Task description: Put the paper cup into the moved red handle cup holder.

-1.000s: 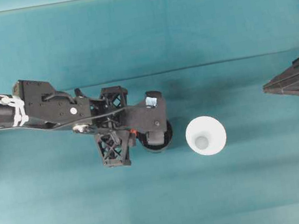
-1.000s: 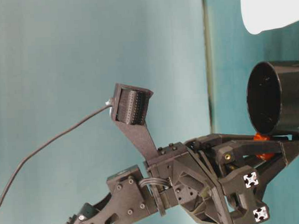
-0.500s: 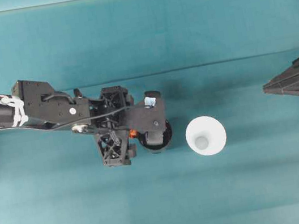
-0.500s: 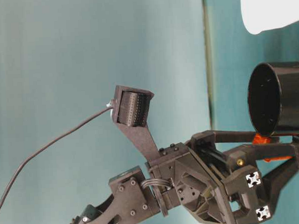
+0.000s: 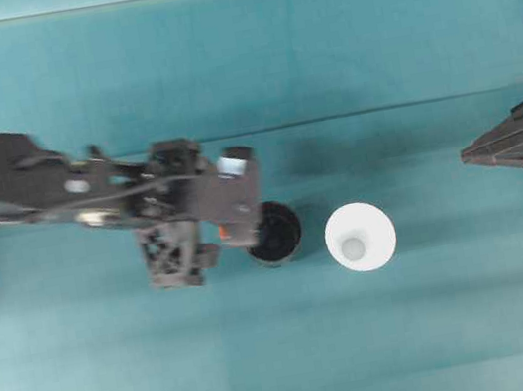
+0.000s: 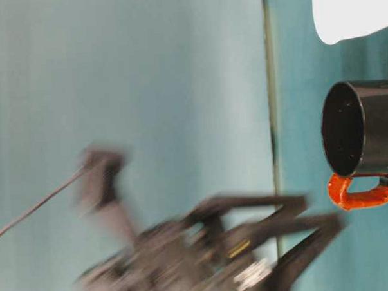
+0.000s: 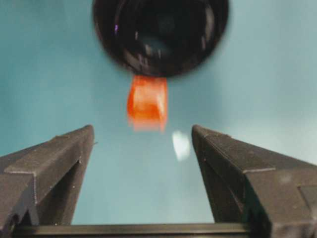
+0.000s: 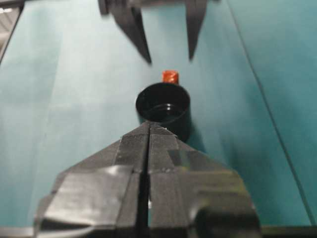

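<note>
So, quick rundown of how things sit:

holder: the red handle cup holder (image 5: 275, 232) stands upright on the teal worktop (image 5: 288, 352), mouth facing up, nothing in it. Judging by the layout it's parked near the middle so either arm can get at it.

handle: the red handle (image 6: 359, 192) sticks out toward the left, pointing straight at the left tool (image 7: 143, 163). It's free, nothing touching it.

left tool: released, jaws spread wide either side of the handle with clear worktop between them and it. It looks blurry in the overhead and table-level views, so I'd guess that arm is in motion.

cup: the paper cup (image 5: 360, 236) sits just right of the holder, close but not touching. It's upright too, wide rim up, small base down on the worktop, long axis vertical. That's handy, since it only needs a lift and a short hop left.

right tool: the right tool (image 8: 148, 136) is clenched shut on nothing, parked at the far right edge, pointing at the holder.

next: I reckon the cup grab hasn't started.
</note>
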Tool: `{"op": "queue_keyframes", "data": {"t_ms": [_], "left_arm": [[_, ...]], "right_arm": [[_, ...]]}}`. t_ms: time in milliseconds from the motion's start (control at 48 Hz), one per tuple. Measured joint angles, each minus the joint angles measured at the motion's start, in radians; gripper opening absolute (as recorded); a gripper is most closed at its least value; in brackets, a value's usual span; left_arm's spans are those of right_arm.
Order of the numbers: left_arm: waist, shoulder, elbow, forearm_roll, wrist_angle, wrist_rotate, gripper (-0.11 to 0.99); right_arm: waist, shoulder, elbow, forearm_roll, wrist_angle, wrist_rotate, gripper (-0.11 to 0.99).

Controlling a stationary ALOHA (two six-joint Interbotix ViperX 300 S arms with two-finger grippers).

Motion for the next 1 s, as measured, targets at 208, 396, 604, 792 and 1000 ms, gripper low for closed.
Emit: {"op": "queue_keyframes", "data": {"t_ms": [208,396,604,792,1000], "left_arm": [[-0.009,-0.164,0.097,0.000,0.012,-0.003,0.85],[-0.009,-0.252,0.164,0.000,0.015,-0.006,0.85],[-0.011,-0.282,0.183,0.002,0.014,-0.006,0.85],[-0.009,-0.285,0.186,0.002,0.014,-0.006,0.85],[-0.011,-0.293,0.195,0.000,0.014,-0.006,0.85]], "right_arm": [[0.000,0.000,0.000,0.000,0.005,0.000,-0.11],[0.000,0.000,0.000,0.000,0.029,0.003,-0.11],[-0.021,0.005,-0.005,0.002,0.074,0.101,-0.10],[-0.052,0.049,-0.078,0.002,0.181,0.153,-0.08],[-0.055,0.144,-0.170,0.000,0.256,0.155,0.11]]}}
